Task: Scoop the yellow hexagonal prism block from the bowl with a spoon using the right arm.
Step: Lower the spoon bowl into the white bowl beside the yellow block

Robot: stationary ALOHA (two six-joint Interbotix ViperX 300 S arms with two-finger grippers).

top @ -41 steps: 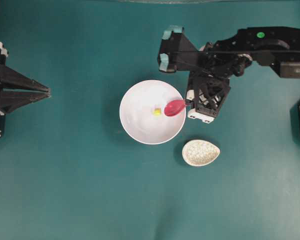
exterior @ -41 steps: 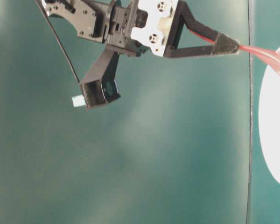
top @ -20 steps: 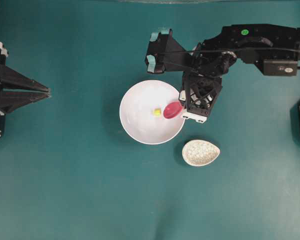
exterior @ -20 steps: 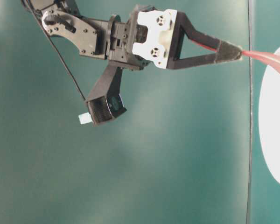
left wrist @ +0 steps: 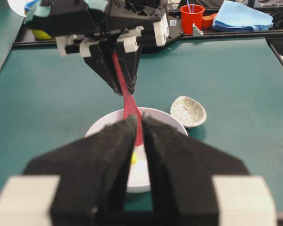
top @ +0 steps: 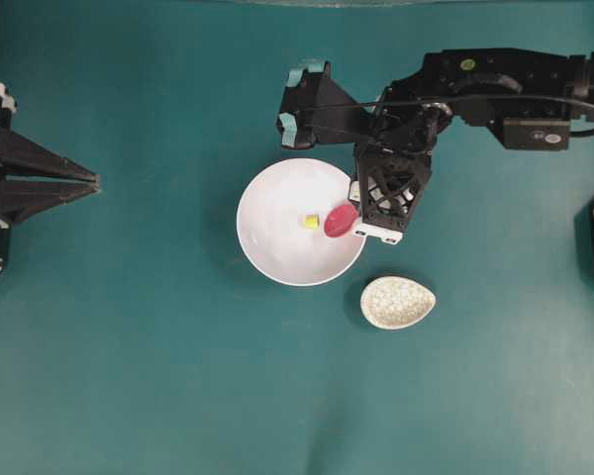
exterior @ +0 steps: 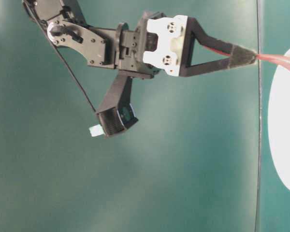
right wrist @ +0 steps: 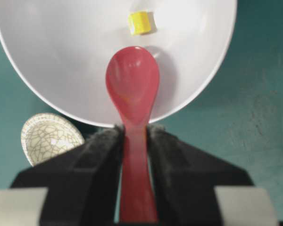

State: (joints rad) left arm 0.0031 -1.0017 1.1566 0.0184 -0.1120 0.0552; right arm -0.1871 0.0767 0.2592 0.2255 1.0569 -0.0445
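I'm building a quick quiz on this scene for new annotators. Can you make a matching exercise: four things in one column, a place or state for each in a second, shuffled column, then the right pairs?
Things:
1. spoon
2. yellow block
3. spoon rest
4. left gripper

Places or states:
A. empty, on the table beside the bowl
B. lying loose in the bowl
C. handle clamped in the right gripper
D. nearly shut, holding nothing

Pairs: 1-C, 2-B, 3-A, 4-D
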